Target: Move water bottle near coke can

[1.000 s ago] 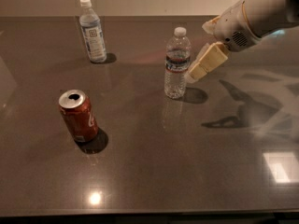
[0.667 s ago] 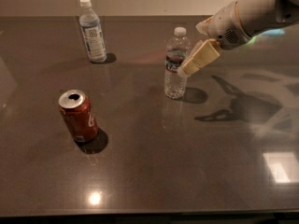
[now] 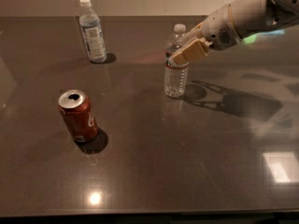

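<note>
Camera view takes in a wide, dark grey, glossy counter point(image 3: 196, 171) that carries three upright things. A clear ribbed plastic water bottle point(image 3: 176, 76) with a white cap and a narrow dark label band edged in red stands right of the middle, and every other place is given from it.

A white robot arm point(image 3: 247, 13) reaches in from the upper right of that bottle and slopes down towards its top. A taller clear plastic bottle with a large pale blue-white label point(image 3: 92, 31) stands well apart to the left and farther back. A red aluminium coke can point(image 3: 78, 115) with white script and a silver top stands well apart to the left and nearer the front edge.

The beige claw point(image 3: 186, 54) sits at the water bottle's shoulder, just under the cap and across the top of the label band, overlapping the plastic. I cannot tell whether the claw is apart or clamped on the bottle.
</note>
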